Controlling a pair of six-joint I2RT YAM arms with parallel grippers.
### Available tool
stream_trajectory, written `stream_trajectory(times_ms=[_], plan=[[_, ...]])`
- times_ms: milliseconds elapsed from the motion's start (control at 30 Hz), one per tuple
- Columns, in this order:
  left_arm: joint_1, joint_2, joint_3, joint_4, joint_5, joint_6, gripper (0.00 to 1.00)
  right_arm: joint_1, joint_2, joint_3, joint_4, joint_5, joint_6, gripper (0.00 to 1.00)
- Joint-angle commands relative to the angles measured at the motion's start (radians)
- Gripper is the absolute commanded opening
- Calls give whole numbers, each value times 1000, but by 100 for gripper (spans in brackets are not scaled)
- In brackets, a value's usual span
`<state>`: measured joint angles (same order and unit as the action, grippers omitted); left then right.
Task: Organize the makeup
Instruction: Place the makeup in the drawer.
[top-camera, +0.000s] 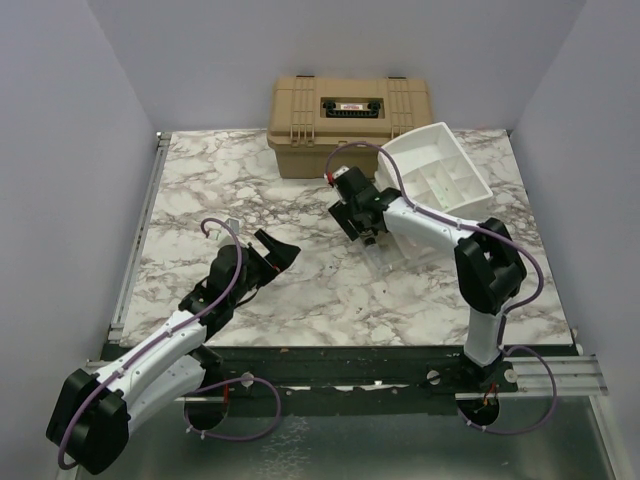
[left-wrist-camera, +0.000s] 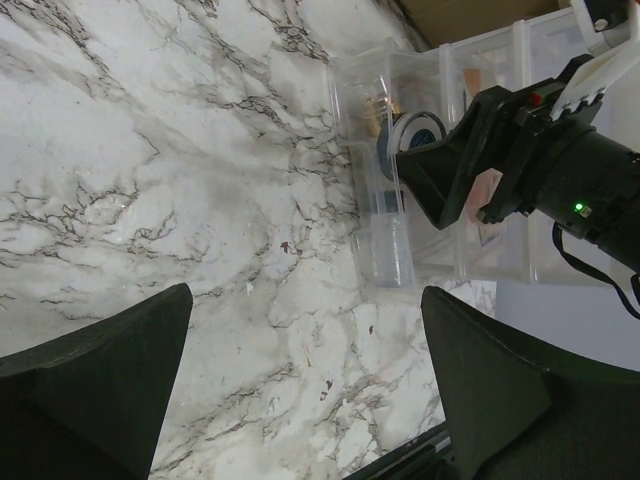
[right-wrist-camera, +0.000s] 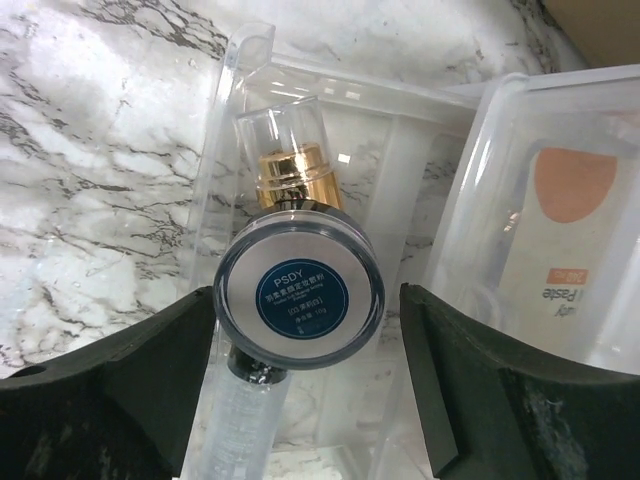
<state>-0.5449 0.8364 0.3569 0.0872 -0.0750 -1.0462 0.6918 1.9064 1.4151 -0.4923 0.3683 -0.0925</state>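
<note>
A small round dark jar (right-wrist-camera: 300, 290) with a silver lid and blue label lies in the front compartment of the clear organizer (right-wrist-camera: 230, 90). It rests on two tiny clear bottles, one with a gold collar (right-wrist-camera: 285, 150) and one with a dark neck (right-wrist-camera: 240, 420). My right gripper (right-wrist-camera: 305, 295) straddles the jar with its jaws open; a gap shows on the right side. A pink tube (right-wrist-camera: 570, 200) lies in the neighbouring compartment. My left gripper (left-wrist-camera: 305, 300) is open over bare marble, well left of the organizer (left-wrist-camera: 350, 90). The jar (left-wrist-camera: 415, 130) also shows in the left wrist view.
A tan hard case (top-camera: 345, 125) stands at the back of the marble table (top-camera: 200, 190), just left of the white organizer (top-camera: 440, 165). The right arm (top-camera: 430, 225) reaches over the organizer's front. Grey walls close in both sides.
</note>
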Motion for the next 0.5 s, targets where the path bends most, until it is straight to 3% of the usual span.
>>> stream_trajectory(times_ms=[0, 200, 467], plan=[[5, 1, 10, 11, 12, 12, 99, 6, -56, 57, -62, -129, 37, 79], [6, 1, 11, 12, 13, 11, 99, 5, -56, 68, -82, -156, 56, 48], [4, 3, 9, 14, 19, 11, 99, -4, 26, 54, -74, -78, 113, 42]])
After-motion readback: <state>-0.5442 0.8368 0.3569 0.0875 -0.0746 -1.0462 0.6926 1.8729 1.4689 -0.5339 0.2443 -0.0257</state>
